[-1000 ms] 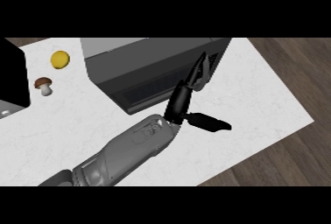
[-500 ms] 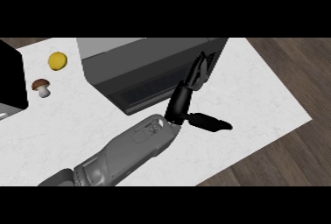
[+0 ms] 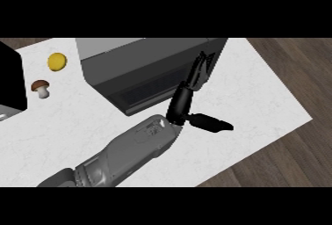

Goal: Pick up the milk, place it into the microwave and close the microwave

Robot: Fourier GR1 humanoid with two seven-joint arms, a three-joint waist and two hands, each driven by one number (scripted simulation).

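Note:
The grey microwave (image 3: 149,57) stands at the back of the white counter (image 3: 259,101), and its dark door (image 3: 152,90) looks shut. My left hand (image 3: 182,103) is open. Its straight fingers (image 3: 196,74) lie against the door's right end, and its thumb (image 3: 211,123) sticks out to the right over the counter. The grey forearm (image 3: 130,154) comes in from the lower left. No milk shows anywhere in the head view. My right hand is out of sight.
A yellow round item (image 3: 57,60) and a brown-capped mushroom (image 3: 41,88) lie left of the microwave. A black appliance (image 3: 9,79) fills the left edge. The counter's right edge runs diagonally, with wooden floor (image 3: 292,154) beyond it.

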